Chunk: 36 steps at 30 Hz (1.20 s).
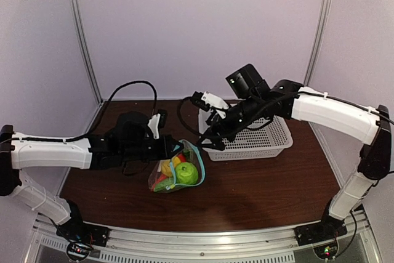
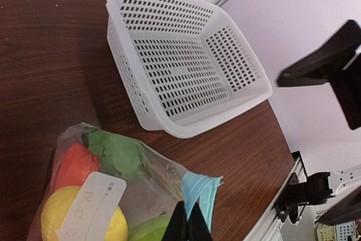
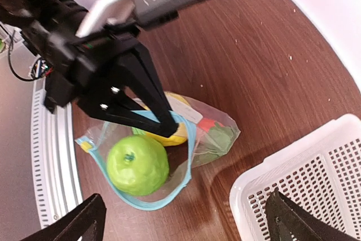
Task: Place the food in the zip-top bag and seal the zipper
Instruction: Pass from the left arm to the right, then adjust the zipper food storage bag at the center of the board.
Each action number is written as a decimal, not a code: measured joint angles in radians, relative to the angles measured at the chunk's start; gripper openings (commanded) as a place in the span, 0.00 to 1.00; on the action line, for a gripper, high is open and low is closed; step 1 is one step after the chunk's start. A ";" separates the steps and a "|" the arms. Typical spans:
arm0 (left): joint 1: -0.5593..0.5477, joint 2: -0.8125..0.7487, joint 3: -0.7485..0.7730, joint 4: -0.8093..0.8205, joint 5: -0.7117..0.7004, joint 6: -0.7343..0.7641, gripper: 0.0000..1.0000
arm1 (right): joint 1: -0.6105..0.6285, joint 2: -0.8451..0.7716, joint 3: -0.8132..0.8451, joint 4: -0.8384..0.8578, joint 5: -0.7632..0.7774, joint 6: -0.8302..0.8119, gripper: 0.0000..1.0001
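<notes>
The zip-top bag (image 1: pixel 159 182) lies on the counter (image 1: pixel 258 189) a little toward 7 o'clock of its middle in the top view. Its mouth is turned toward 3 o'clock. The teal zipper (image 3: pixel 189 156) gapes in a wide loop, unsealed.

Bare wood runs from the bag's 3 o'clock round to 6 o'clock, as far as the near rail. At its 2 o'clock the white perforated basket (image 1: pixel 271 143) stands just beside the mouth, with a narrow strip of wood between them.

The plastic is clear and crinkled, with a white label (image 2: pixel 93 207) on its upper face. The green apple (image 3: pixel 137 165) sits right in the mouth. The lemon (image 2: pixel 53 210) lies behind it. The red carrot (image 2: pixel 73 165) with its leafy top (image 2: pixel 118 150) is deepest in. I cannot make out the small green vegetable for certain.

The left pincer (image 3: pixel 172 122) reaches in from 9 o'clock over the bag. Its fingers are pressed together on the zipper's upper lip, which they lift off the counter.

The right pincer (image 1: pixel 207 138) hangs at the bag's 1 o'clock, over the basket's near-left corner. Its fingers are spread wide with nothing between them. It is clear of both bag and basket.
</notes>
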 measured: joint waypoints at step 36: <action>-0.636 -0.008 -0.088 -0.238 -0.588 0.388 0.55 | -0.074 0.210 -0.090 0.074 -0.228 0.471 0.00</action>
